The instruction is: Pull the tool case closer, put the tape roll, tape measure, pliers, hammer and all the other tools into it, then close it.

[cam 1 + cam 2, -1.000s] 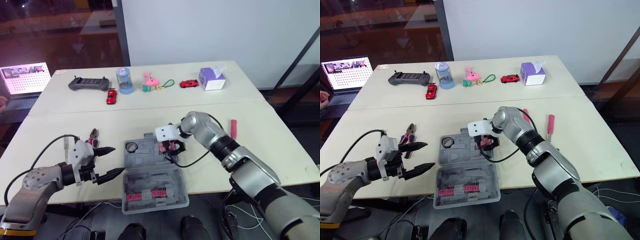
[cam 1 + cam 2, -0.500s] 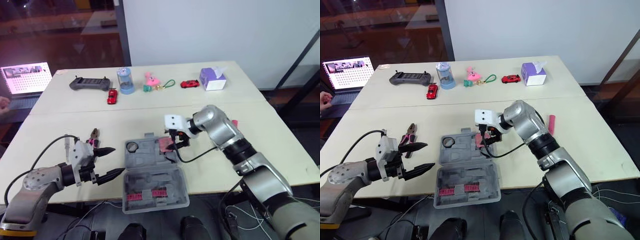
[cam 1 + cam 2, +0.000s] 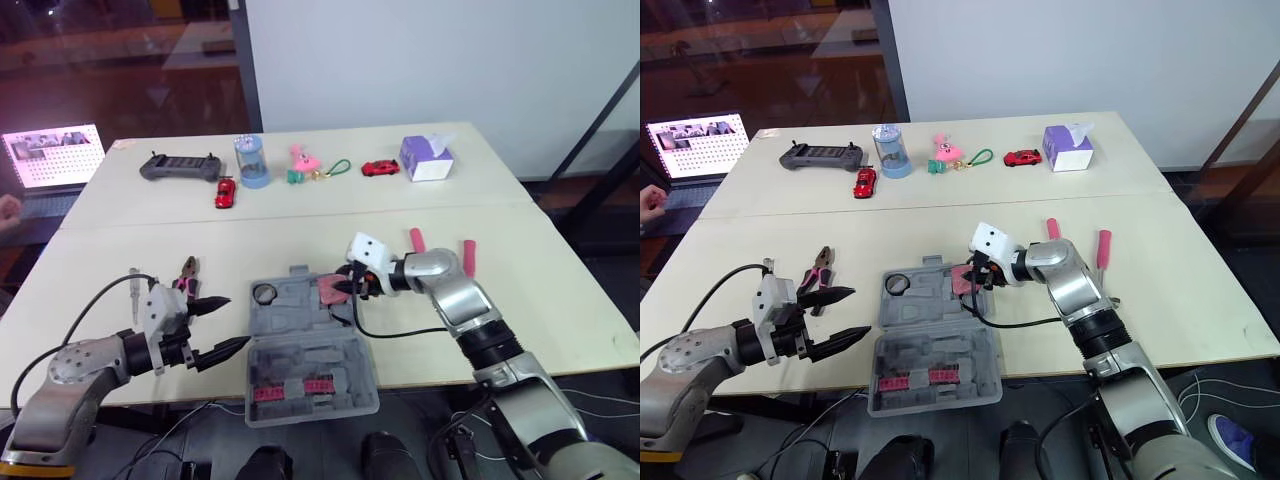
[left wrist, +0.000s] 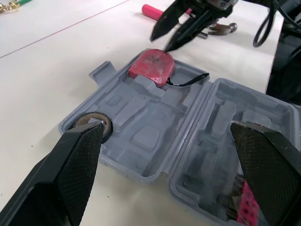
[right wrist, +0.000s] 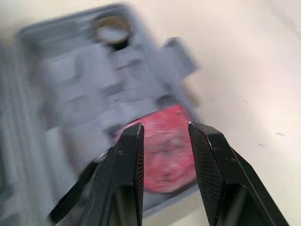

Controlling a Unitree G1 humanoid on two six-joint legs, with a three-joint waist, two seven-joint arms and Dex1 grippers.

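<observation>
The grey tool case (image 3: 305, 345) lies open near the table's front edge. A tape roll (image 3: 263, 293) sits in its far left pocket and a red tape measure (image 4: 151, 66) in its far right corner. My right gripper (image 3: 346, 290) hovers just right of the tape measure, its fingers (image 5: 131, 155) narrowly apart with nothing between them. My left gripper (image 3: 235, 322) stands wide open at the case's left side. Pliers (image 3: 188, 270) and a small screwdriver (image 3: 133, 285) lie left of the case. A pink-handled hammer (image 3: 416, 238) and a red-handled tool (image 3: 466, 255) lie to the right.
Along the far table stand a game controller (image 3: 179, 166), a blue container (image 3: 248, 160), two red toy cars (image 3: 222, 192), a pink toy (image 3: 300, 157) and a purple tissue box (image 3: 425, 157). A laptop (image 3: 50, 155) sits far left, with a person's hand (image 3: 8, 205) beside it.
My right arm has swung out to the right and its gripper has drawn back from the tape measure, which stays in the case, while the fingers narrowed. The left gripper has not moved.
</observation>
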